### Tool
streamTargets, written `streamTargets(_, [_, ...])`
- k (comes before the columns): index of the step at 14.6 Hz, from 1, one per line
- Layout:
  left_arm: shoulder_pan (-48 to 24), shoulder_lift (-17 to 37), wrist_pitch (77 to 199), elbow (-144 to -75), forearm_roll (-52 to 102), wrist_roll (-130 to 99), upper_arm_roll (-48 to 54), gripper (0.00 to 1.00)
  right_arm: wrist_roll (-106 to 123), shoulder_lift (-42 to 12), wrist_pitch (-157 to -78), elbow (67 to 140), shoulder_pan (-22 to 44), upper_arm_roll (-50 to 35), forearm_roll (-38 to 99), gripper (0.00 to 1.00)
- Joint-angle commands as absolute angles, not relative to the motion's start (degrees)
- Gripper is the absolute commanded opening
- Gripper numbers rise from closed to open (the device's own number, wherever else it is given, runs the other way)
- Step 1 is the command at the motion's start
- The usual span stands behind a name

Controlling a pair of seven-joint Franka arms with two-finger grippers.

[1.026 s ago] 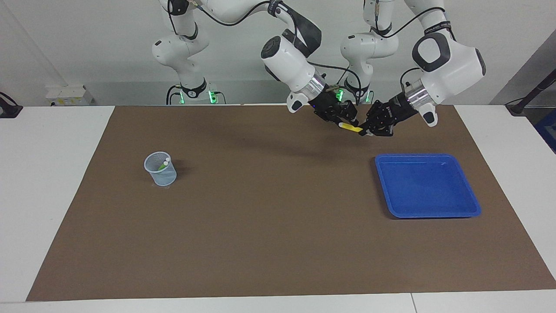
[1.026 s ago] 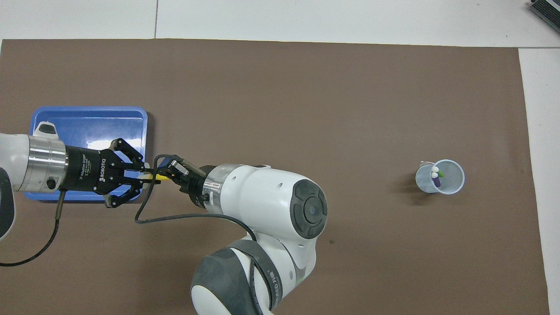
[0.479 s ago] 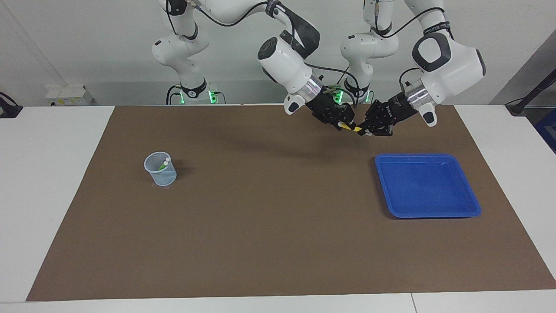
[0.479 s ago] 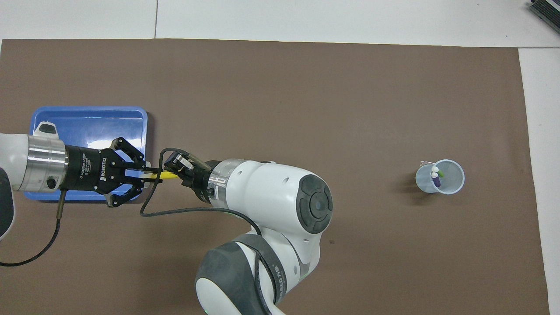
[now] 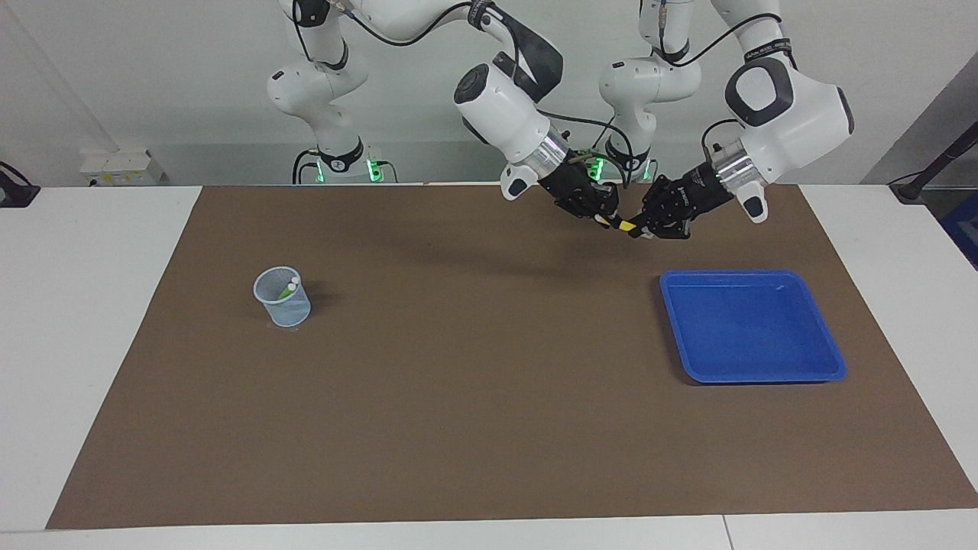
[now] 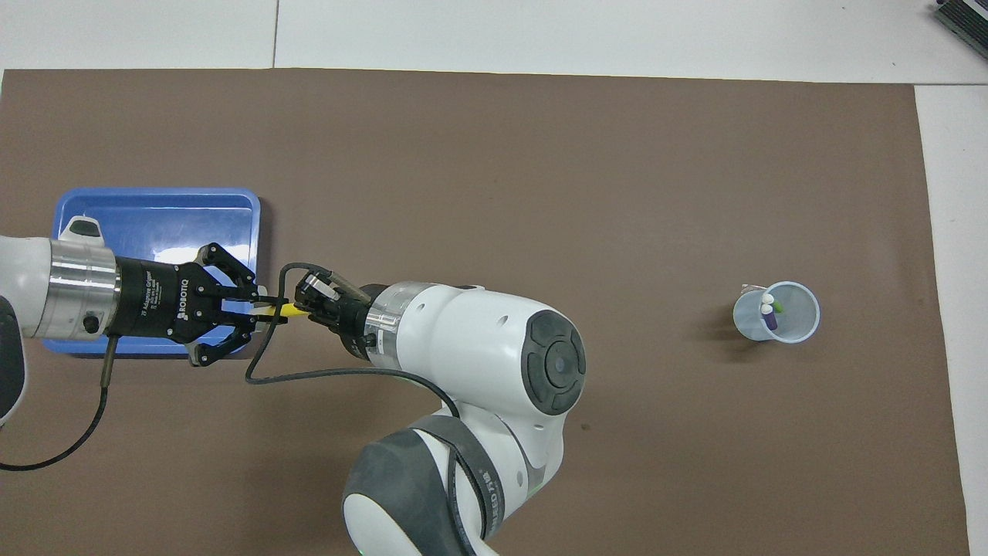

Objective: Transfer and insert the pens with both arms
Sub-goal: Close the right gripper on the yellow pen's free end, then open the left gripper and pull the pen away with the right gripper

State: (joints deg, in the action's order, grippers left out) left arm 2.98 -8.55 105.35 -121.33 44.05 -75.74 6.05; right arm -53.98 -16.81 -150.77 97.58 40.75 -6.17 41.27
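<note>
Both end effectors grip the yellow pen (image 5: 624, 225) in mid-air over the mat, beside the tray (image 5: 829, 359): left end effector (image 5: 640, 229), right end effector (image 5: 608, 221). Risk: moving apart before the left releases may pull the pen askew or drop it.

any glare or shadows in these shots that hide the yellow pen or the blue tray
Facing view: arm shadows fall on the brown mat, clear of the yellow pen. Overhead view: a bright reflection on the blue tray; the left gripper partly covers that tray.
</note>
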Motion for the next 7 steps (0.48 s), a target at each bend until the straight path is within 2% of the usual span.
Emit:
streamTargets(1, [2.29, -10.72, 105.56, -123.22, 44.91, -76.46, 5.54, 0.0, -55.2, -16.52, -150.56, 98.0, 39.99, -6.5, 40.08, 0.0])
streamTargets(6, [1.5, -10.72, 105.47, -123.13, 44.74, -75.32, 5.45, 0.0, -54.05, -16.44, -150.03, 98.17, 39.2, -6.42, 39.9, 0.0])
streamTargets(7, [0.97, -10.72, 105.64, -123.13, 44.74, -75.24, 5.45, 0.1, -53.1, -16.35, -148.99, 98.17, 38.33, -6.42, 39.64, 0.0])
